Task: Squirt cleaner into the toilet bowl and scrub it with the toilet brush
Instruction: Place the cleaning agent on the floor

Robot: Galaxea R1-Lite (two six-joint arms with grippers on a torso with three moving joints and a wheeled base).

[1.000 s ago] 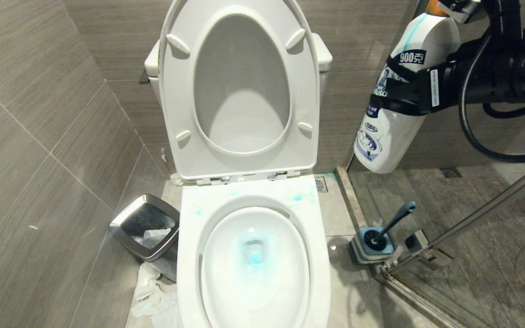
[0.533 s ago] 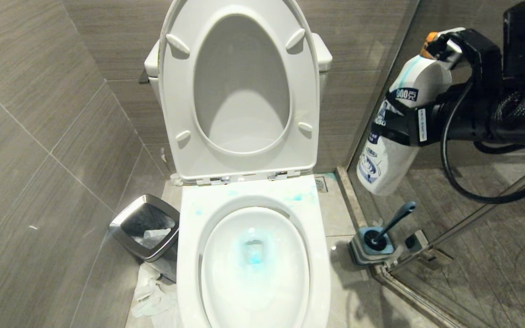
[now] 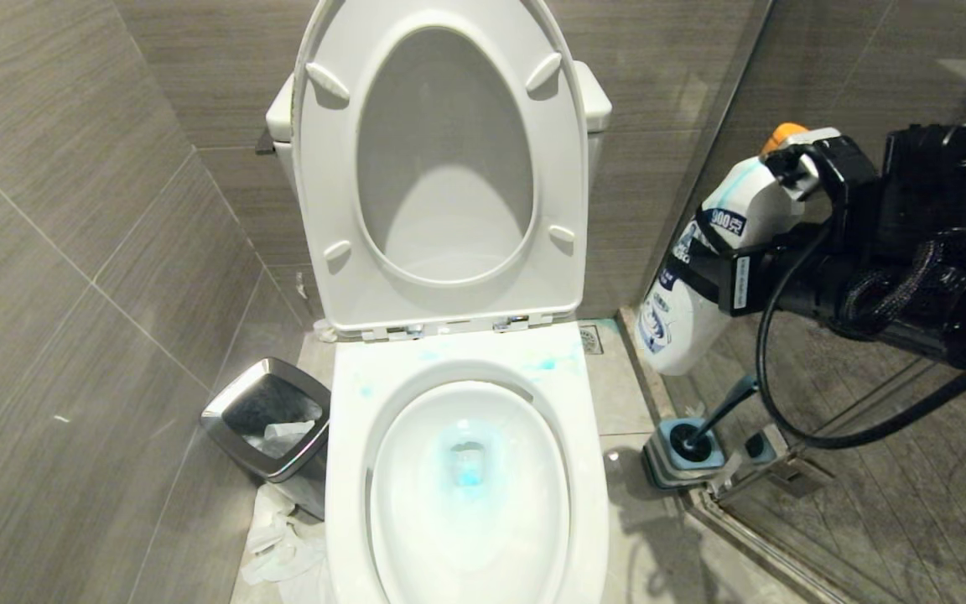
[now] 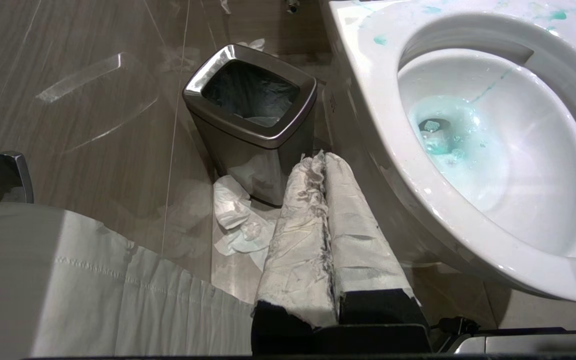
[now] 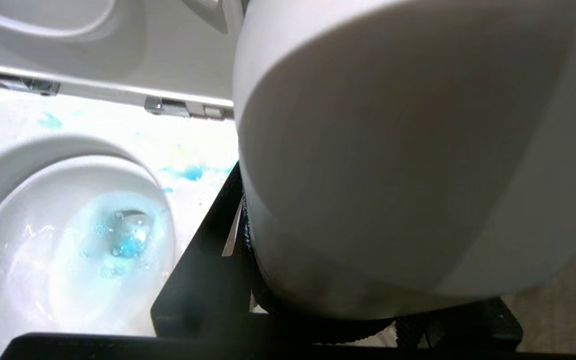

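Observation:
The white cleaner [image 3: 677,323], orange cap up, hangs tilted in the air to the right of the toilet, with my right gripper [image 3: 714,281] shut around its middle. It fills the right wrist view as a white curved body [image 5: 393,150]. The toilet bowl [image 3: 349,470] is white, with turquoise liquid pooled at its bottom and blue splashes on the rim; it also shows as toilet bowl [image 4: 543,150] and toilet bowl [image 5: 28,260]. Just below the bottle, the toilet brush [image 3: 722,411] stands in its blue-grey holder [image 3: 659,466] on the floor. My left gripper [image 4: 320,160], fingers wrapped in white, is shut and empty.
The seat and lid [image 3: 441,310] stand raised. A steel-rimmed bin [image 3: 231,419], also seen as bin [image 4: 228,125], stands left of the toilet with crumpled tissue [image 3: 282,545] on the floor beside it. A glass shower screen with a metal frame [image 3: 785,474] runs along the right.
My right arm has lowered the cleaner from the top right corner down and slightly left, so it now hangs just above the brush handle. The left arm has not moved.

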